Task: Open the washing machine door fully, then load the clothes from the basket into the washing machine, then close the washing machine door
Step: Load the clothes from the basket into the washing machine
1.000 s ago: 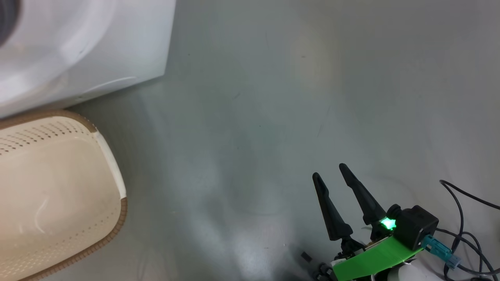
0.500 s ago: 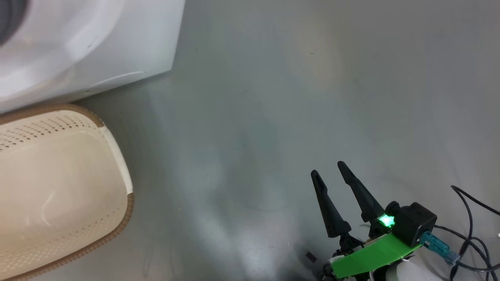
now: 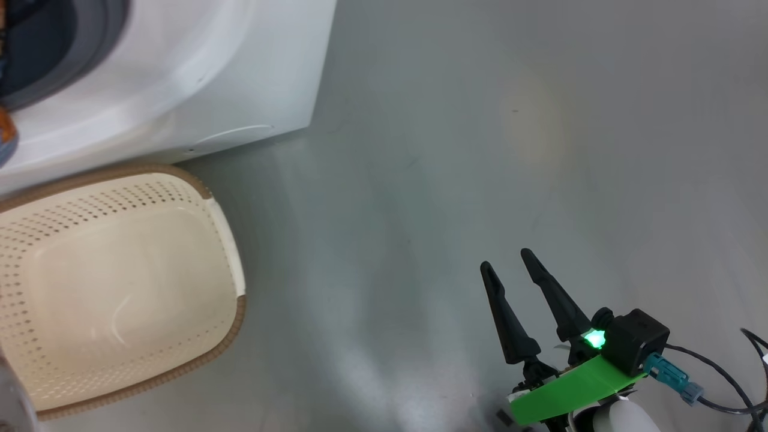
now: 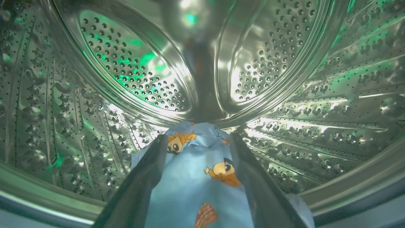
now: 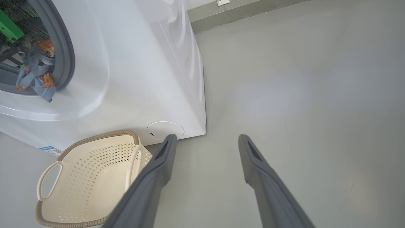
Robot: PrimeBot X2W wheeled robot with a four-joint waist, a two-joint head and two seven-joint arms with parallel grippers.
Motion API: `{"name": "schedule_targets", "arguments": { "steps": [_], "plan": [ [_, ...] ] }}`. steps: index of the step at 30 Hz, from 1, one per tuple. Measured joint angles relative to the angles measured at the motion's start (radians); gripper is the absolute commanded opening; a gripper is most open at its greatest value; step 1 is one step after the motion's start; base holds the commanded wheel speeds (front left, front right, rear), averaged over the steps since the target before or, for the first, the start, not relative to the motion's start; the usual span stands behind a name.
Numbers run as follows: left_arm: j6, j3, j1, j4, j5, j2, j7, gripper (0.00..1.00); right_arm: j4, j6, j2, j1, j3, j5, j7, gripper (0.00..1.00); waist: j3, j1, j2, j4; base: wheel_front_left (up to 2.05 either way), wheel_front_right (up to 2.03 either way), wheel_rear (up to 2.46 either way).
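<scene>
The washing machine (image 3: 240, 78) stands at the upper left, and its grey ring (image 5: 65, 47) frames the open mouth. Its door is out of view. My left gripper (image 4: 199, 136) reaches into the steel drum (image 4: 133, 72). It is open, fingers spread wide, with the light-blue bear-print clothes (image 4: 190, 177) lying loose between them. A fold of the clothes (image 5: 36, 79) hangs over the ring's lower lip. The cream basket (image 3: 180, 174) sits on the floor before the machine, bare plastic inside. My right gripper (image 3: 506, 260) (image 5: 207, 136) hovers open over the floor, well right of the basket.
Grey floor (image 3: 450, 150) spreads to the right of the machine and basket. Black cables (image 3: 720, 372) trail at the lower right behind my right wrist. A wall skirting (image 5: 240, 12) runs behind the machine.
The head camera has turned, so the machine and basket sit further right in the picture and more of each shows. My right gripper keeps its place and stays open.
</scene>
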Motion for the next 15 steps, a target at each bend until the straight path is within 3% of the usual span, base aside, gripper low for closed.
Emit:
{"name": "schedule_targets", "arguments": {
  "steps": [8, 15],
  "plan": [
    [-0.026, -0.006, 0.066, -0.007, -0.032, -0.039, 0.000, 1.00, 0.012, 0.000, -0.001, -0.002, -0.017, -0.002, 0.000, 1.00, -0.028, 0.0000, 0.0000, 0.051, 0.00, 0.00, 0.00],
    [-0.073, -0.021, 0.239, -0.162, -0.053, -0.102, 0.000, 1.00, 0.009, 0.000, -0.003, -0.007, -0.072, -0.014, 0.000, 1.00, -0.039, 0.0001, 0.0000, 0.105, 0.00, 0.00, 0.00]
  ]
}}
